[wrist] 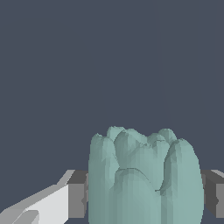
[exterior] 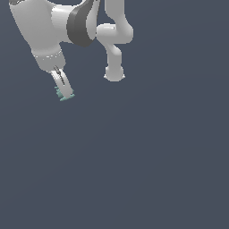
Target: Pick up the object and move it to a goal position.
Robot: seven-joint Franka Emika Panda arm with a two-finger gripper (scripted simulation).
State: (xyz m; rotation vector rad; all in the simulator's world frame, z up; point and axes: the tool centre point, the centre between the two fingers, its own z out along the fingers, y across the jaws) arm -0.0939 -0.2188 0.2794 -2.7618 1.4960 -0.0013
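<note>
The object (exterior: 65,95) is a tiny pale teal-green ridged piece at the tips of my gripper (exterior: 66,93) in the upper left of the exterior view. In the wrist view the object (wrist: 144,179) fills the space between the two fingers (wrist: 76,199), which press against its sides. The gripper is shut on it. Whether the object touches the dark ground cannot be told.
The white arm (exterior: 53,27) and its base column (exterior: 114,67) stand at the top of the exterior view. The ground (exterior: 134,170) is a plain dark blue-grey surface with nothing else on it in view.
</note>
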